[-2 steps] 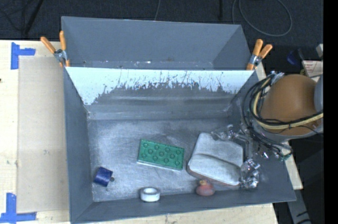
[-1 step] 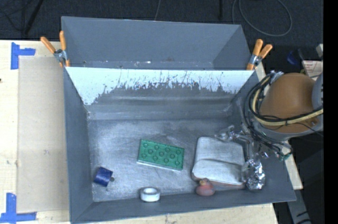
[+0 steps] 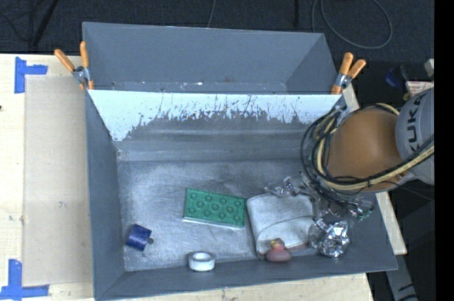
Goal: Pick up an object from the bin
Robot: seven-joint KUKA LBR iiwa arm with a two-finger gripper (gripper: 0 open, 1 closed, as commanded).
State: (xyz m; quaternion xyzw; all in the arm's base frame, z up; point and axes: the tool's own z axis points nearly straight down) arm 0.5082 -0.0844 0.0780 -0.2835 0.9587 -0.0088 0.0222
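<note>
Camera view.

Container: grey metal bin (image 3: 106, 150), sloped walls, scuffed and pale-streaked at the far wall, flat worn floor.

Contents, left to right along the near half:
- small blue cylinder (image 3: 139, 237), on its side, near the left wall, well apart from the rest;
- white ring (image 3: 201, 261), flat, close to the near wall;
- green studded plate (image 3: 215, 208), rectangular, flat, mid-floor;
- pale folded cloth (image 3: 273, 218), soft, rumpled, just beside the plate's right edge;
- pink rounded piece (image 3: 278, 252), touching the cloth's near edge;
- crumpled silvery lump (image 3: 333, 241), foil-like, in the near right corner.

Hand (image 3: 335, 216): low in the near right corner, under a brown domed cover and looped cables, directly over the silvery lump and beside the cloth. Open or closed: cannot tell.

Open room: bare floor across the far half and the left middle.
</note>
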